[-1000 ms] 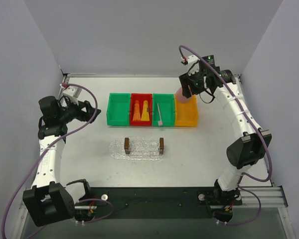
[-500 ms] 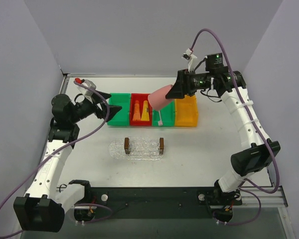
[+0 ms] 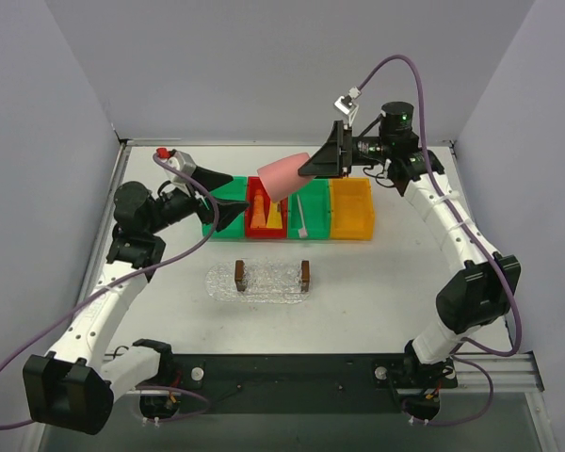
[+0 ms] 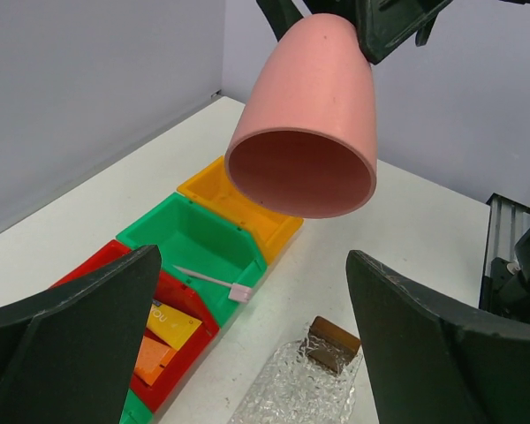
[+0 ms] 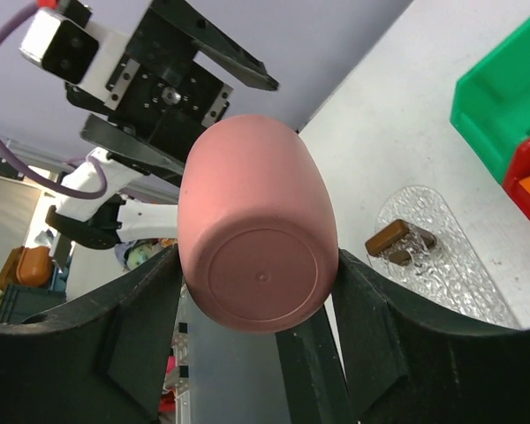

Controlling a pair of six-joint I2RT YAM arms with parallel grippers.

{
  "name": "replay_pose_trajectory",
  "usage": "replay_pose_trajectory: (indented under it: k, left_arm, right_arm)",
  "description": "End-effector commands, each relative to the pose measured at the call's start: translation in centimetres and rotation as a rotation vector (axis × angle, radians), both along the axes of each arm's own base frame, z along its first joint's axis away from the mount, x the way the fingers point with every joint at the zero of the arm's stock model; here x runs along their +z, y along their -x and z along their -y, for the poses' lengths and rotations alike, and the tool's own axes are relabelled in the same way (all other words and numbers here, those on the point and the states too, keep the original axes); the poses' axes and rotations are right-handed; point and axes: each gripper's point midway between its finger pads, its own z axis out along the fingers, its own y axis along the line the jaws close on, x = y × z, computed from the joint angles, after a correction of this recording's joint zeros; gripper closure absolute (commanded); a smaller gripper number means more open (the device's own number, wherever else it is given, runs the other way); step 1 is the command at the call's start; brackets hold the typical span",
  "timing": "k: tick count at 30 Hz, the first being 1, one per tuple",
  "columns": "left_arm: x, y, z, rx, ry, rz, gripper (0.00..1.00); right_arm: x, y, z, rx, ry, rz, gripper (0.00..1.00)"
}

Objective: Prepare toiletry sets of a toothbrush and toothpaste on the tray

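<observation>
My right gripper (image 3: 313,164) is shut on a pink cup (image 3: 282,176), held on its side in the air above the red bin (image 3: 254,226), its mouth toward the left arm. My left gripper (image 3: 228,200) is open just left of the cup and apart from it; the cup's mouth (image 4: 302,172) hangs above its wide-spread fingers (image 4: 71,344). The toothbrush (image 3: 301,218) lies in the right green bin. Two toothpaste tubes (image 3: 266,215), yellow (image 4: 172,322) and orange (image 4: 150,360), lie in the red bin. The clear tray (image 3: 271,275) sits on the table with nothing in it.
Four bins stand in a row: green (image 3: 223,204), red, green (image 3: 313,191), orange (image 3: 351,207). The clear textured oval tray (image 3: 221,282) lies in front of the bins. Grey walls close in the back and sides.
The right arm has carried the pink cup left, from over the orange bin to above the red bin. The left arm has reached forward and right, toward the cup.
</observation>
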Motion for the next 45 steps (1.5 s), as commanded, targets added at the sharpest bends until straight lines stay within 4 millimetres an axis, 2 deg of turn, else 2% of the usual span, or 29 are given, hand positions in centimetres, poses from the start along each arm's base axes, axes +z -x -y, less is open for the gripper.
replay_pose_trajectory:
  k: [1, 6, 11, 18, 25, 26, 29, 36, 38, 39, 41, 43, 45]
  left_arm:
    - [1.4, -0.6, 0.5, 0.029, 0.034, 0.079, 0.03]
    - [1.3, -1.0, 1.2, 0.028, 0.044, 0.08, 0.02]
    - [1.1, -1.3, 1.6, 0.01, 0.065, 0.07, 0.03]
    - [1.0, -1.6, 2.6, -0.026, 0.093, 0.039, 0.04]
    - [0.2, -1.6, 4.0, -0.112, 0.154, -0.006, 0.14]
    - [0.3, -1.6, 4.1, -0.12, 0.158, -0.008, 0.22]
    - [0.2, -1.5, 4.4, -0.136, 0.159, -0.007, 0.35]
    - [-0.4, -0.8, 4.7, -0.164, 0.152, -0.015, 0.6]
    - [-0.5, -0.7, 4.7, -0.167, 0.145, -0.015, 0.72]
    - [-0.5, -0.7, 4.7, -0.168, 0.143, -0.017, 0.87]
    - [-0.6, -0.5, 4.8, -0.182, 0.135, -0.026, 1.0]
    - [-0.4, -0.3, 4.8, -0.189, 0.134, -0.027, 1.0]
    - [0.0, -0.2, 4.8, -0.189, 0.135, -0.023, 1.0]
  right_arm:
    - [4.6, 2.6, -0.8, 0.102, -0.102, 0.136, 0.78]
    - [4.5, 3.5, -1.3, 0.123, -0.102, 0.133, 0.79]
    - [3.6, 3.9, -1.6, 0.136, -0.096, 0.12, 0.78]
    - [3.4, 4.5, -1.8, 0.147, -0.096, 0.124, 0.79]
    - [3.1, 4.8, -2.1, 0.162, -0.099, 0.123, 0.79]
    - [3.2, 4.8, -2.1, 0.165, -0.1, 0.126, 0.78]
    - [2.8, 4.9, -2.1, 0.165, -0.099, 0.123, 0.78]
    - [2.5, 4.7, -2.1, 0.168, -0.097, 0.118, 0.79]
    - [2.3, 4.6, -2.1, 0.168, -0.096, 0.117, 0.79]
    - [2.4, 4.7, -2.1, 0.168, -0.096, 0.118, 0.79]
    - [2.3, 4.6, -2.2, 0.164, -0.095, 0.119, 0.79]
    - [2.2, 4.5, -2.1, 0.159, -0.093, 0.121, 0.76]
    - [2.0, 4.5, -2.1, 0.157, -0.088, 0.119, 0.58]
